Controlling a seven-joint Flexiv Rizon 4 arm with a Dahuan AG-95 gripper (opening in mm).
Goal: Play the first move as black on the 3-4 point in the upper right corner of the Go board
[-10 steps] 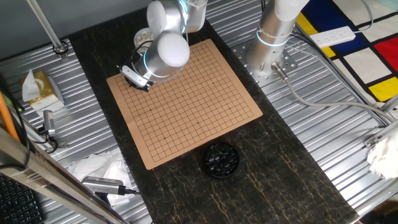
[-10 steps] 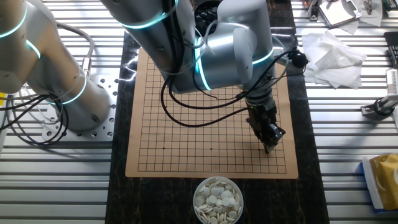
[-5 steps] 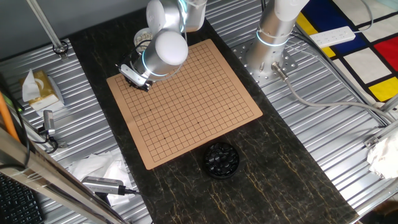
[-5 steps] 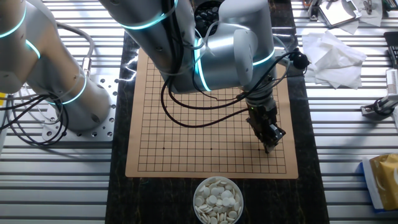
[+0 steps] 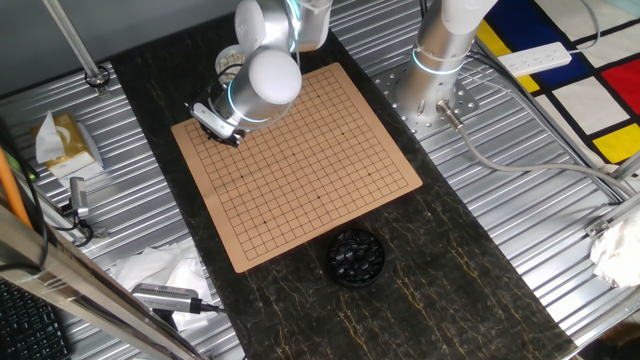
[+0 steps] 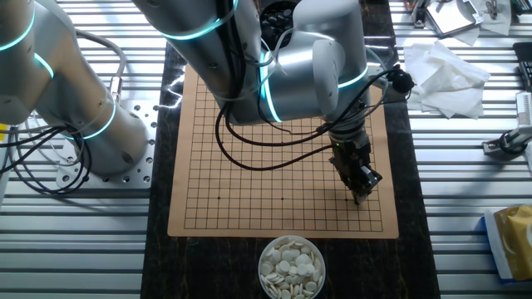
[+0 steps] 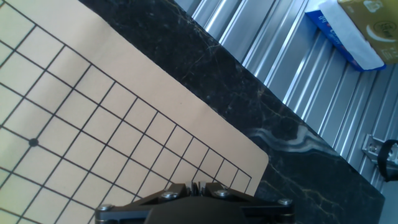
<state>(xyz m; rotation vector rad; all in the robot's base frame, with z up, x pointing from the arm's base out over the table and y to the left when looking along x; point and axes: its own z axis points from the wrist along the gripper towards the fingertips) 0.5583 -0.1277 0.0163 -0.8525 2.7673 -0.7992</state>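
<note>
The tan Go board lies on the dark marble strip; it also shows in the other fixed view and the hand view. My gripper hangs low over the board's corner area, close to a star dot. It also shows in one fixed view. In the hand view the gripper is shut on a small black stone, only an edge of which shows between the fingertips. No stones lie on the board. The exact crossing under the stone is hidden.
A black bowl of black stones stands off one board edge. A bowl of white stones stands off the opposite edge. A tissue box and crumpled tissues lie on the ribbed metal. A second arm's base stands beside the board.
The arm shifted very slightly between one second and half a second ago. Since then nothing has visibly moved.
</note>
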